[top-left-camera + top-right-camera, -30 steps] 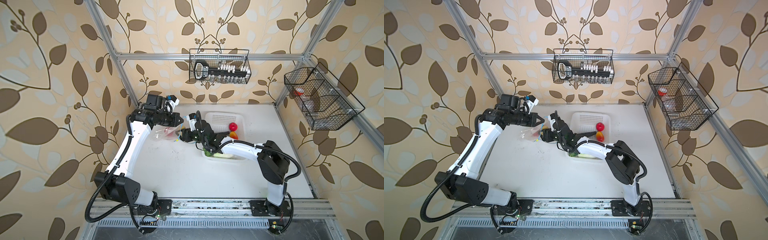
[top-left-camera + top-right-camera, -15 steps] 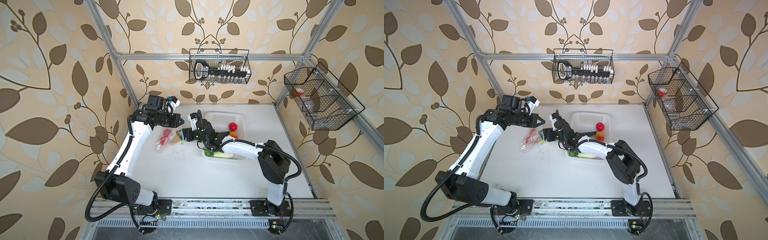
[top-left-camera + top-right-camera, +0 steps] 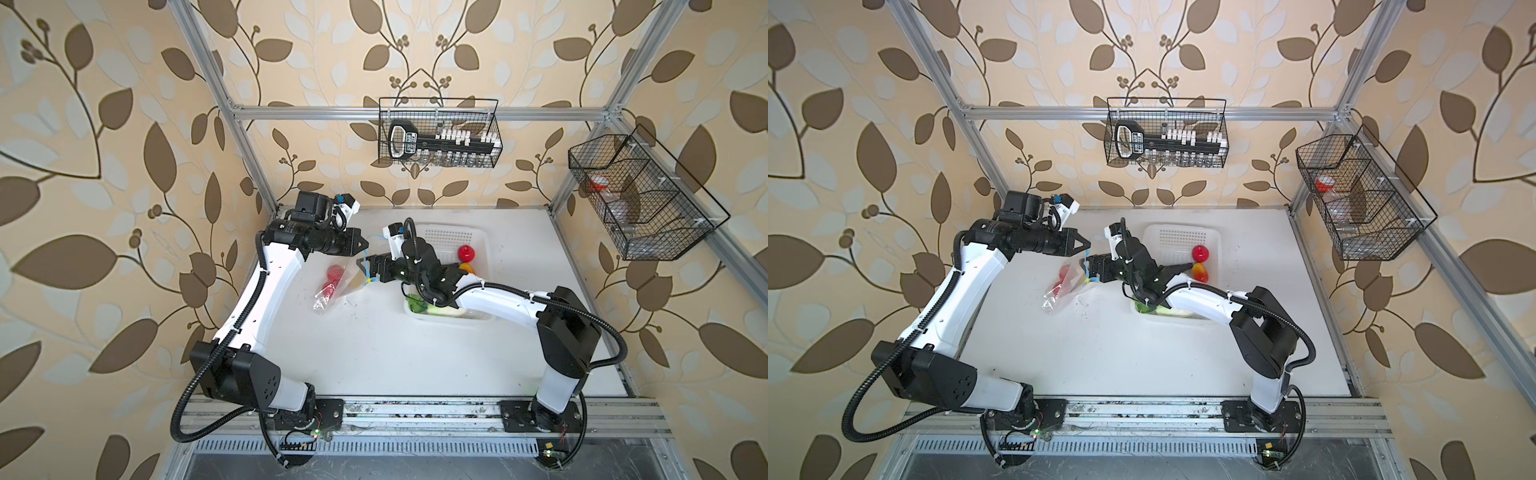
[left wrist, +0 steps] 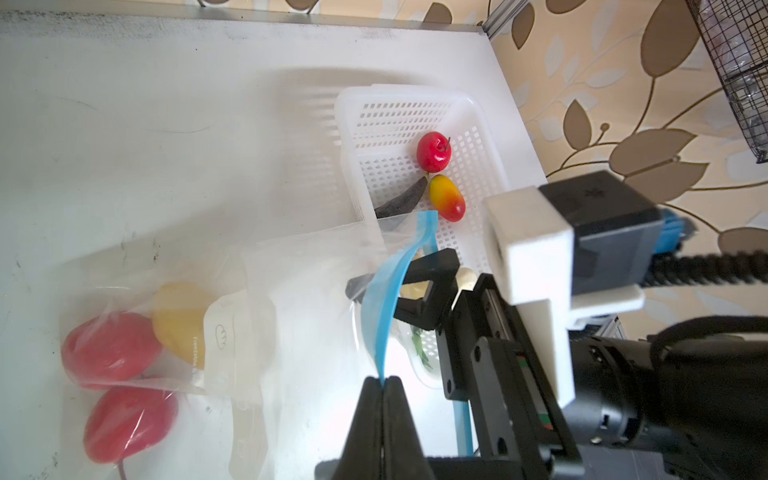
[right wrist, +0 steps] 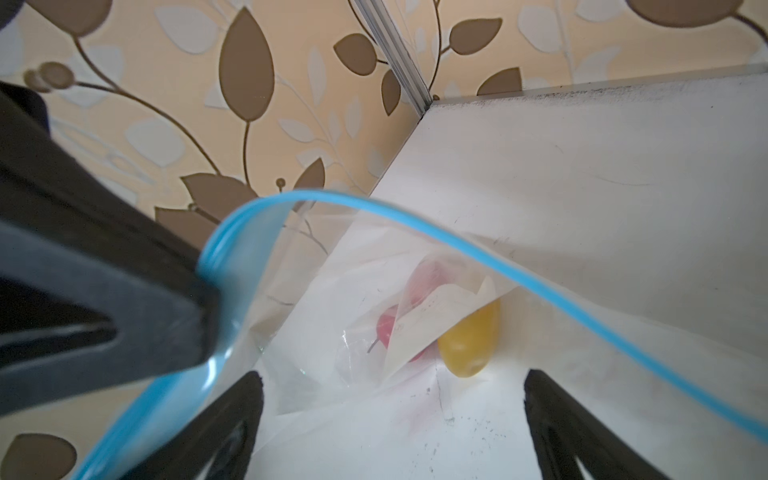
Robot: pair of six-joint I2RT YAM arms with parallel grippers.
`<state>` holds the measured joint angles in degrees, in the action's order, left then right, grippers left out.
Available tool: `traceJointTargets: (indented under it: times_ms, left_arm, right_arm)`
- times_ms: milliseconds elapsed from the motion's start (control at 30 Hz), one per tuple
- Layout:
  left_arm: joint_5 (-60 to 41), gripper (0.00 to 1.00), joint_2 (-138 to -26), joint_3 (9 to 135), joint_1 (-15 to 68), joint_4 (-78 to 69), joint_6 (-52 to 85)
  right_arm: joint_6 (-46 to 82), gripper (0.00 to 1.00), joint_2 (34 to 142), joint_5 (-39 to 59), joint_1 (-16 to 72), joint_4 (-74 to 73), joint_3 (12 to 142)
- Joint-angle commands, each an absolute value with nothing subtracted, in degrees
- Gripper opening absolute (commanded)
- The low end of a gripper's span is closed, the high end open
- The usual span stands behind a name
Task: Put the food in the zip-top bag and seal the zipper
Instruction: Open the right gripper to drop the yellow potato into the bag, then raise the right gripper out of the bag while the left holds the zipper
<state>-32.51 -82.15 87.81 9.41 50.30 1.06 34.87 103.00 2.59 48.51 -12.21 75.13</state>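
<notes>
Bag (image 3: pixel 347 284): clear, lying on the tabletop (image 3: pixel 374 353) just beside the basket (image 3: pixel 485 245), on the side towards the left arm. Its mouth faces the basket and gapes open.
Zipper (image 4: pixel 386 299): blue strip along the bag edge nearest the basket. One side is raised off the tabletop in a curve. The two sides stand apart, so it is unsealed.
Left gripper (image 4: pixel 384 380): closed, pinching one side of the zipper and holding it up. It is near the basket and clear of it.
Right gripper (image 5: pixel 395 415): fingers spread wide with nothing between them. It sits just outside the basket wall and points away from the basket into the bag's mouth.
Food in bag: red apple (image 4: pixel 110 347), second apple (image 4: pixel 129 424) and yellow potato (image 4: pixel 178 320), bunched at the end farthest from the basket.
Food in basket: third apple (image 4: pixel 433 151), with the red-yellow fruit (image 4: pixel 446 197) just beside it and the dark eggplant (image 4: pixel 403 201) next to the fruit. The cabbage (image 3: pixel 436 309) is at the opposite end, partly hidden under the right arm.
</notes>
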Motion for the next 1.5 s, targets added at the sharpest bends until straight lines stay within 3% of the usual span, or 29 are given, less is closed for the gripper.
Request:
traceJointTargets:
  times_ms: [0, 100, 200, 367, 567, 1100, 1467]
  left_arm:
    - [-32.7, 0.0, -80.95, 87.41, 9.91, 48.96, 0.87]
    - [-32.52, 0.0, -80.73, 86.85, 9.93, 48.65, 0.74]
    - [-32.19, 0.0, -80.43, 86.39, 10.09, 48.43, 0.7]
    - [-31.6, 0.0, -79.89, 86.13, 10.5, 48.35, 0.53]
    - [-30.4, 0.0, -79.25, 85.63, 11.33, 48.34, -0.1]
    - [-28.56, 0.0, -78.13, 84.23, 11.95, 48.07, -1.34]
    - [-29.44, 0.0, -78.45, 83.06, 11.95, 47.46, -0.8]
  right_arm:
    - [34.54, 0.98, 100.36, 2.11, 48.82, -13.8, 74.3]
    - [34.89, 0.98, 99.8, 1.93, 48.86, -13.8, 74.06]
    - [35.26, 0.92, 99.67, 1.94, 48.77, -13.91, 74.05]
    - [36.36, 0.59, 100.22, 1.62, 48.52, -13.77, 74.24]
    - [37.67, 0.45, 100.45, 1.98, 48.07, -13.42, 74.59]
    - [39.31, 0.46, 94.11, -2.8, 47.22, -6.08, 73.42]
    - [40.25, 0.58, 84.77, -6.18, 46.81, -3.4, 64.73]
